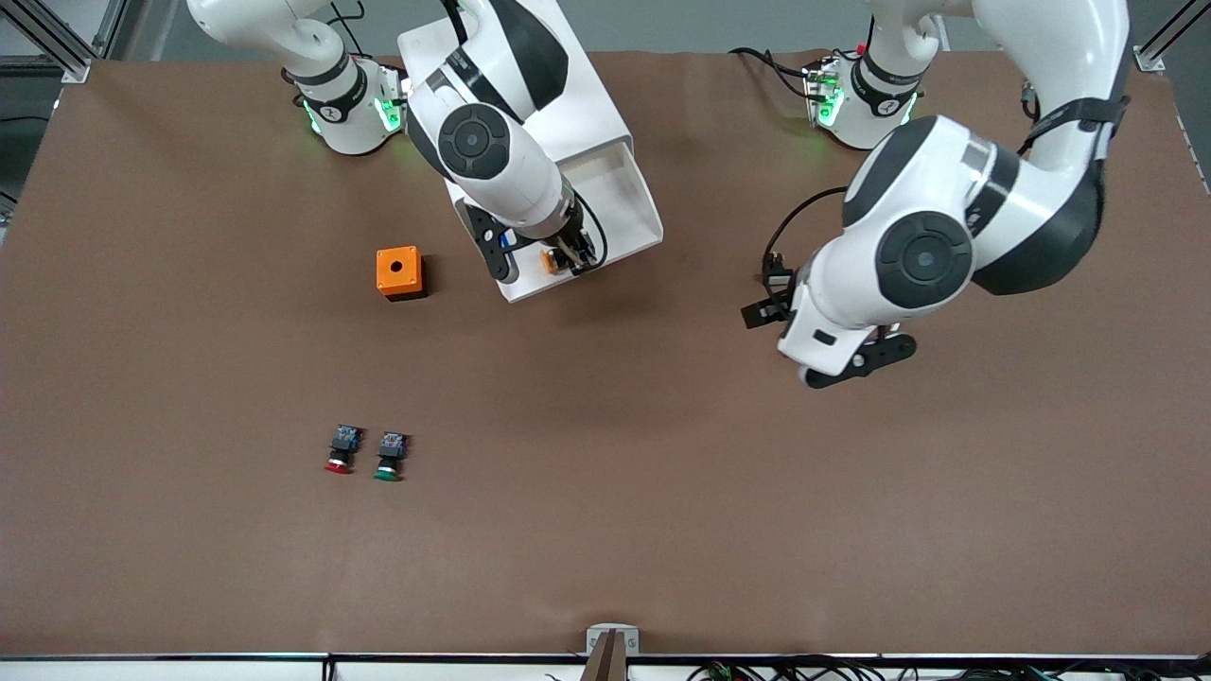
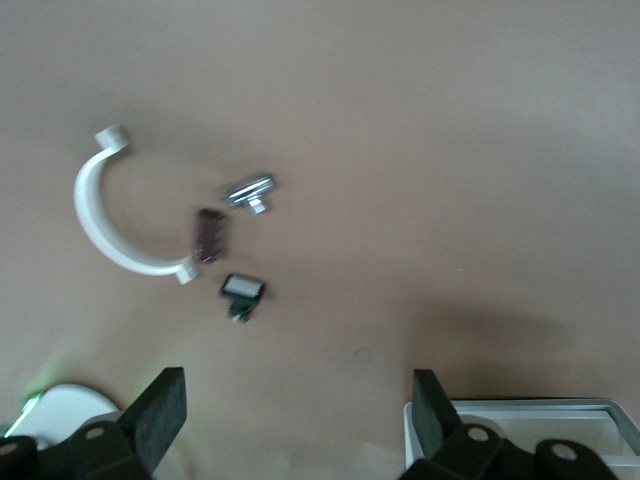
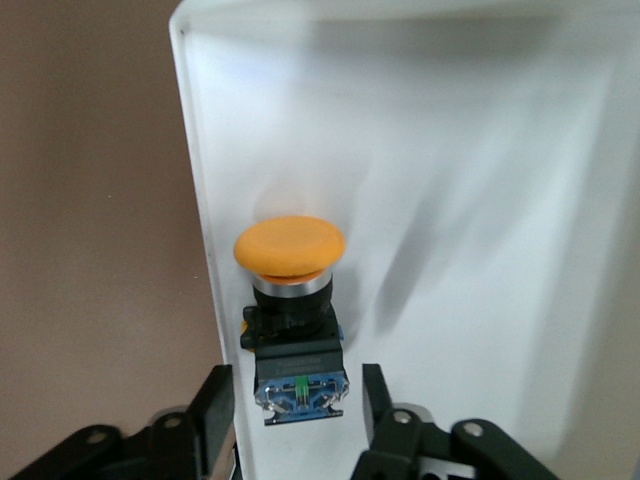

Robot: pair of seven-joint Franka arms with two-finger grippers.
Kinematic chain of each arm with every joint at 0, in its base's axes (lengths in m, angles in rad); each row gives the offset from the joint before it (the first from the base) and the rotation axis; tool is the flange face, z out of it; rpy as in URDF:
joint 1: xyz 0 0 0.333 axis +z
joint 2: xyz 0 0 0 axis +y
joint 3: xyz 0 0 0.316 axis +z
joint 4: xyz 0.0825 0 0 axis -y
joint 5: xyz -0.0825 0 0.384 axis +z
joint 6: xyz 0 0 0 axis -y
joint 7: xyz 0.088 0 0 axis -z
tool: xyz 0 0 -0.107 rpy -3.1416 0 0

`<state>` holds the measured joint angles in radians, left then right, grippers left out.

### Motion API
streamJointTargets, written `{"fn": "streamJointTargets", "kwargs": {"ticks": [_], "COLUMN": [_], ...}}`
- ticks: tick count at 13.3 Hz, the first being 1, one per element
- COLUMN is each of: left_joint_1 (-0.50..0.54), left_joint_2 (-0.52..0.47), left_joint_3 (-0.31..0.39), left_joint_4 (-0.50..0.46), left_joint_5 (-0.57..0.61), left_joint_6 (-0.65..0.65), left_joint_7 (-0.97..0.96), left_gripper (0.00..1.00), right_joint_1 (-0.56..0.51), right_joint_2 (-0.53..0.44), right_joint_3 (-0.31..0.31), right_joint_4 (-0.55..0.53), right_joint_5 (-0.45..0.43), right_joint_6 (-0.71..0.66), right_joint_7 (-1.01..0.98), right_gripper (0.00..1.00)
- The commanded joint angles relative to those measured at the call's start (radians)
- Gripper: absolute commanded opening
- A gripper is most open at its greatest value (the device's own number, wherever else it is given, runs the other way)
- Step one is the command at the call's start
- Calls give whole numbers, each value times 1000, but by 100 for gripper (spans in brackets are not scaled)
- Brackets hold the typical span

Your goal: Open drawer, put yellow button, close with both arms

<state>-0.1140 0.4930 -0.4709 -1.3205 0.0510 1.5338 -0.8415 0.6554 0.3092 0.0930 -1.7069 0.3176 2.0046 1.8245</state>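
Brown table mat (image 1: 605, 530) spans the whole workspace; the robot bases stand along its upper edge in the front view.

- Orange box (image 1: 399, 272) sits beside the cabinet, toward the right arm's end. Red-capped button (image 1: 342, 450) and green-capped button (image 1: 389, 456) lie side by side, nearer the camera.
- The drawer (image 1: 620, 203) is pulled out of the white cabinet (image 1: 530, 85).
- The right gripper (image 1: 568, 255) is over the drawer's front edge, fingers opening around the blue rear of the yellow button (image 3: 290, 245). In the right wrist view the button lies in the drawer right beside its side wall.
- Risk: as the fingers leave, the button could be caught on them and tipped onto the mat.
- The left gripper (image 1: 833, 345) waits over a few loose parts on the mat, fingers spread.
- Risk: an uneven two-arm push could jam the drawer or shift the cabinet.
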Motion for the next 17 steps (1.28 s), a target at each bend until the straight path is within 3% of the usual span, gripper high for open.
{"fn": "streamJointTargets", "kwargs": {"ticks": [1,3,6,11,14,17], "left_joint_1": [-32,-81,-163,-302,-332,-383], "left_joint_2": [-8,13,56,150,148,141], "left_joint_3": [-17,-17,-17,-12,-15,-23], "left_joint_4": [-72,-94,-91,-91,-94,-103], "left_joint_5": [16,15,26,167,156,132], "left_joint_6": [136,175,291,451,440,396], "left_joint_7": [16,-34,-76,-172,-243,-341], "left_gripper": [99,100,100,100,100,100], "right_joint_1": [-10,-81,-219,-448,-549,-562], "right_joint_2": [-38,-36,-35,-36,-47,-84], "right_joint_3": [-24,-33,-35,-36,-41,-155], "right_joint_4": [19,106,228,260,259,254], "right_joint_5": [-11,-90,-95,-109,-199,-244], "right_joint_6": [-20,-128,-295,-357,-363,-365], "right_joint_7": [15,-72,-317,-826,-1173,-1566], "right_gripper": [100,100,100,100,100,100]}}
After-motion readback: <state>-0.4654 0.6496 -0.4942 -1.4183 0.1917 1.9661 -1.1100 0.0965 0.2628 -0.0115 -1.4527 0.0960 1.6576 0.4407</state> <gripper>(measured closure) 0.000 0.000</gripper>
